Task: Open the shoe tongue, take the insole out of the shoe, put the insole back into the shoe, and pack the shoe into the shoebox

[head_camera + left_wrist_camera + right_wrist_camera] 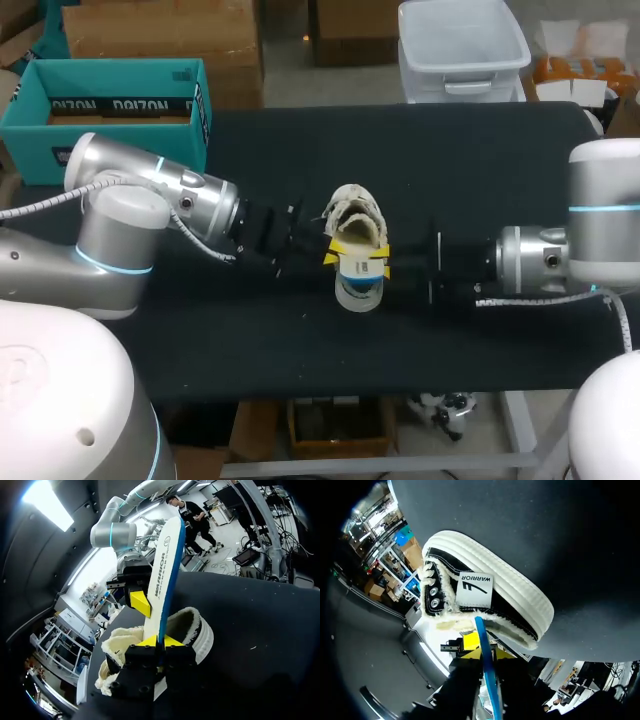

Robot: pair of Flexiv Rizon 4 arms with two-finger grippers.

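Head view: the left fingers (332, 256) and right fingers (380, 268) meet from opposite sides on the insole (358, 284), which is held over the shoe's opening. This looks like a two-handed hold that keeps it steady at the opening. The tabletop (480, 160) lies bare on either side of them, and the shoebox (120, 130) sits well apart, behind the left arm.

Left wrist view: its own fingers (173, 641) pinch the insole's (165, 565) lower edge. The fleece-lined shoe (195, 627) lies just ahead and beside them, with one right fingertip (140, 603) against the insole higher up.

Right wrist view: its fingers (502, 655) appear pressed onto the insole's blue edge (484, 637). The shoe (490, 597) stands upright directly ahead, its collar facing them.
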